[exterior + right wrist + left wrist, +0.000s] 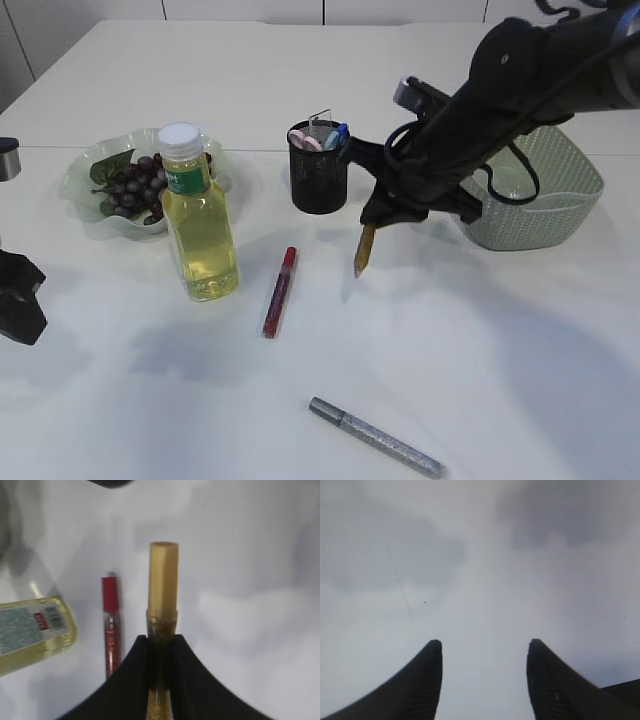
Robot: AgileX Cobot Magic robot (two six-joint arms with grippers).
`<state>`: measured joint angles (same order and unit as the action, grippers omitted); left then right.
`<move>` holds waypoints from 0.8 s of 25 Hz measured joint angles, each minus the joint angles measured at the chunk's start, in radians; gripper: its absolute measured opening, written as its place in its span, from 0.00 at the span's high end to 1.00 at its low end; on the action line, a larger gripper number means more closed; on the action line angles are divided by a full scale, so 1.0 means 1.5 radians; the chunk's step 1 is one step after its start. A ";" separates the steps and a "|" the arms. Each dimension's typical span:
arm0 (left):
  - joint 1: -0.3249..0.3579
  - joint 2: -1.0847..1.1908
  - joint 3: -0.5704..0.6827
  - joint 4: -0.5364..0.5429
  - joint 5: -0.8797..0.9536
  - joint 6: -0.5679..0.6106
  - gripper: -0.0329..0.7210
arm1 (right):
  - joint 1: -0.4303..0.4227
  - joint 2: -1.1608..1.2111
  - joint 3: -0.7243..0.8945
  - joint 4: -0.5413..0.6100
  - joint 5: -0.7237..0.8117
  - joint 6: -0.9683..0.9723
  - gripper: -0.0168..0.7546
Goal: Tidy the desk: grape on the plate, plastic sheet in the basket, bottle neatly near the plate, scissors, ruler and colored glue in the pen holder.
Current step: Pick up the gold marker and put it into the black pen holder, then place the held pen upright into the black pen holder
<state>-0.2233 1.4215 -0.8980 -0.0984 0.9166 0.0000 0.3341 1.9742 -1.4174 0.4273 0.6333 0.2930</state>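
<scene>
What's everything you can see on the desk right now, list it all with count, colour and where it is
bottle: 1, yellow liquid, white cap, upright beside the plate
plate: 1, pale green, back left
grape: 1 bunch, dark purple, on the plate
pen holder: 1, black mesh, centre back, items already inside
basket: 1, pale green, back right
red glue pen: 1, lying right of the bottle
silver glue pen: 1, lying at front
gold glue pen: 1, held off the table
table: 1, white
right end effector: 1, black, shut on the gold glue pen
left end effector: 1, black, open, empty
</scene>
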 joint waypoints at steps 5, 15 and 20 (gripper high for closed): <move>0.000 0.000 0.000 -0.001 0.003 0.000 0.44 | -0.042 0.000 -0.075 0.186 0.025 -0.320 0.85; 0.000 0.000 0.000 -0.031 0.023 0.000 0.44 | -0.109 0.054 -0.260 0.398 0.026 -0.643 0.85; 0.000 0.000 0.000 -0.046 0.028 0.000 0.44 | -0.115 0.145 -0.368 0.441 0.026 -0.738 0.85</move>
<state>-0.2233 1.4215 -0.8980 -0.1668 0.9583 0.0000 0.1610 2.1911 -1.9692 1.0891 0.6728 -0.8141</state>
